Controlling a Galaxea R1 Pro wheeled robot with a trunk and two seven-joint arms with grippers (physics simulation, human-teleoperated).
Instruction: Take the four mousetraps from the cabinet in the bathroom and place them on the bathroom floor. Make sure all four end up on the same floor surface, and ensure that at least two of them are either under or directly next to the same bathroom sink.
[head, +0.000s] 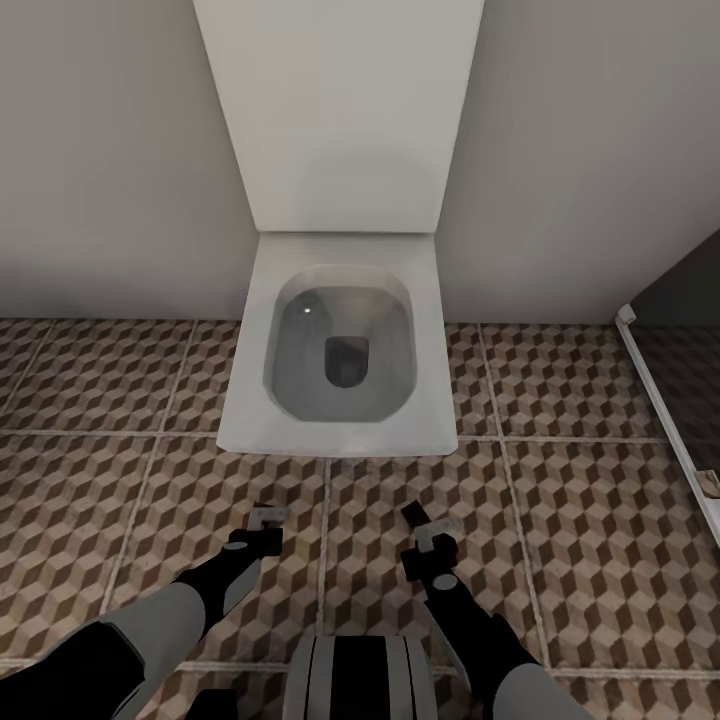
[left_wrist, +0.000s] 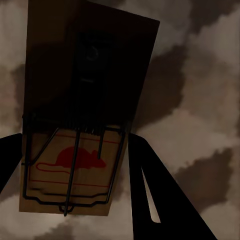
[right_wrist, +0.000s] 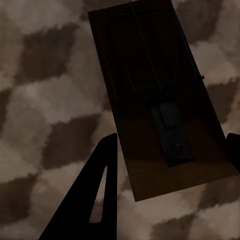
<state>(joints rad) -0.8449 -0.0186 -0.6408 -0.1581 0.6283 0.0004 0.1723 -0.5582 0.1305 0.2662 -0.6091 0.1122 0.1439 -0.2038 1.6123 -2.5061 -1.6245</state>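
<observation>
Reaching low: left end effector (head: 266, 516) grips mousetrap (left_wrist: 75, 165); right end effector (head: 420, 524) likewise

No readable text; red rat emblem on mousetrap (left_wrist: 75, 170)

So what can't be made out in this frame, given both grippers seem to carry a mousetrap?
- Head view: the mousetraps read as small edge-on slivers at the left gripper and right gripper; too small for detail.
- Left wrist view: the far half of the mousetrap is lost in shadow.
- Right wrist view: the mousetrap is dark, its printing unreadable.
- Toilet: tank top cut by the frame edge.
- Dark panel at right: cut off, unidentifiable.
</observation>
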